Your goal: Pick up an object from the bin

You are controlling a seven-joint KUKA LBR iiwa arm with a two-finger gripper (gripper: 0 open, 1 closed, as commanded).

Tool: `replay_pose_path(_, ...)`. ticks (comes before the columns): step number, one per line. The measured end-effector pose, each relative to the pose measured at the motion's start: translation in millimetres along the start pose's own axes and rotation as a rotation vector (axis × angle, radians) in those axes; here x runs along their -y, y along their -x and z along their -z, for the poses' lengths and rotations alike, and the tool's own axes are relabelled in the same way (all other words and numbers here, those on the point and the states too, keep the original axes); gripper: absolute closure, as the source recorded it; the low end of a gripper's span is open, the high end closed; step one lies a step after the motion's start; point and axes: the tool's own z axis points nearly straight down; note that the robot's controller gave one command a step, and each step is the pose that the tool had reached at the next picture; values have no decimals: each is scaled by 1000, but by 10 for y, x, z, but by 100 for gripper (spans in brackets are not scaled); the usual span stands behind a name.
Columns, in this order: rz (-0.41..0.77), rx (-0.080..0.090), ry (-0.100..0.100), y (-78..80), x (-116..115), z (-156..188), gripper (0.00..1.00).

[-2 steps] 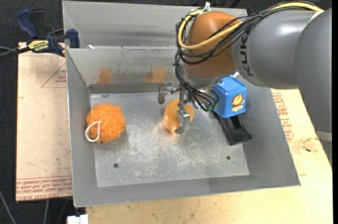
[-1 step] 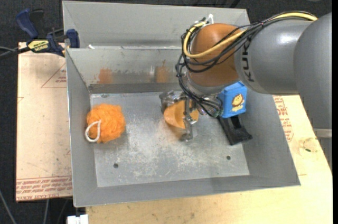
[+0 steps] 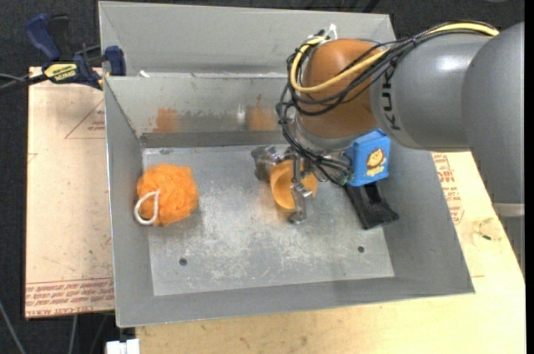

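The bin (image 3: 250, 260) has bare grey floor along its whole front strip and in the wide gap between an orange mesh bath pouf (image 3: 171, 192) near the left wall and a small orange cup (image 3: 282, 185) at the centre. Right of the cup, a blue-and-black object (image 3: 371, 173) leaves only a narrow gap. The robot arm (image 3: 450, 93) overhangs the back right.

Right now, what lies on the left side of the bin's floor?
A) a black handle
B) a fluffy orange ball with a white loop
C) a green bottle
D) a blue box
B: the fluffy orange ball, with its white cord loop, sits by itself on the left of the bin floor.
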Motion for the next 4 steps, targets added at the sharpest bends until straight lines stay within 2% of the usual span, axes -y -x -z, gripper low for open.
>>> replay_pose_path(1,201,8,-1,112,22,74,0)
replay_pose_path(2,-30,4,1,-80,279,118,0)
replay_pose_path(3,-173,5,1,-212,405,126,0)
replay_pose_path(4,25,6,1,-347,551,193,0)
